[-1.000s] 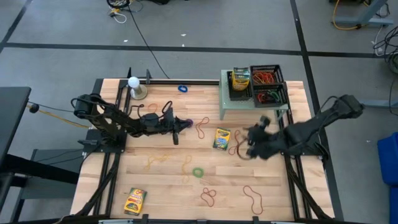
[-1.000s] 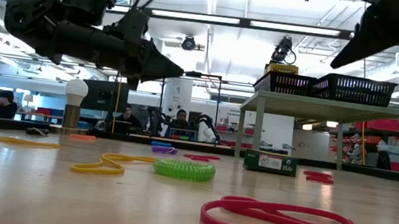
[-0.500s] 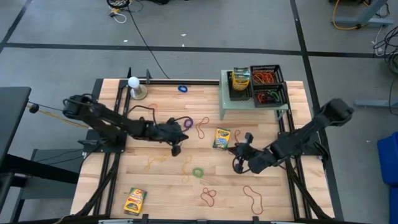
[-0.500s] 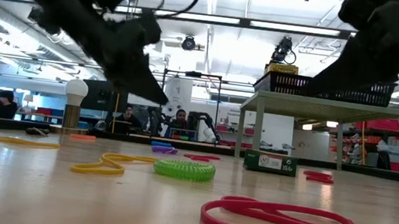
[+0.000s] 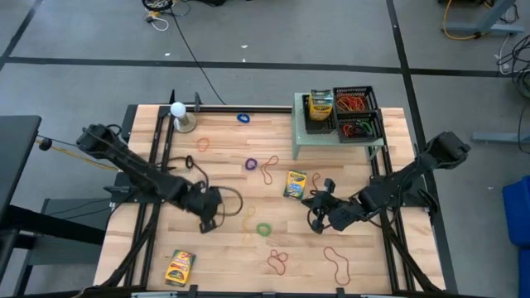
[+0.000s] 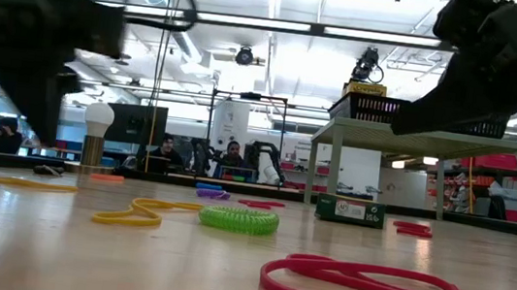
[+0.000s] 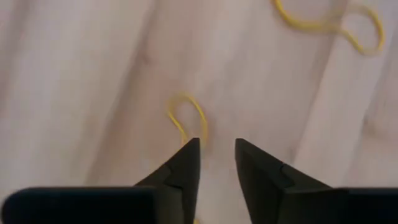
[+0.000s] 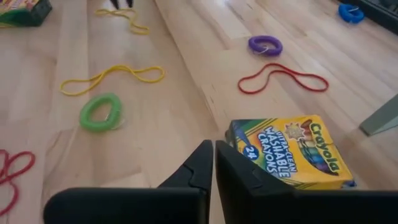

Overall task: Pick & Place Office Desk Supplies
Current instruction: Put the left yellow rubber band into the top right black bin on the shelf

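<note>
Red loop, foremost: a red rubber band lay at the lower right of the low view, nearest the camera.
Green coil: a green band sat at mid-frame on the table, a yellow band just left of it.
Lower crayon box: one crayon box lay at the lower left of the high view, well apart from both arms.
Left gripper: the left gripper was low over the table left of centre in the high view; in its wrist view the fingers stood a little apart with nothing between them, over a small yellow loop.
Right gripper: the right gripper hung right of centre; its fingers were pressed nearly together, holding nothing.
Centre crayon box: a second crayon box lay near the table's middle, just beside the right gripper's tips in the wrist view.
Purple band: a purple band lay up-left of that box, a long red loop beside it.
Raised stand: black baskets of bands and another crayon box sat at upper right.
Far edge: a blue band and a white ball on its stand.
</note>
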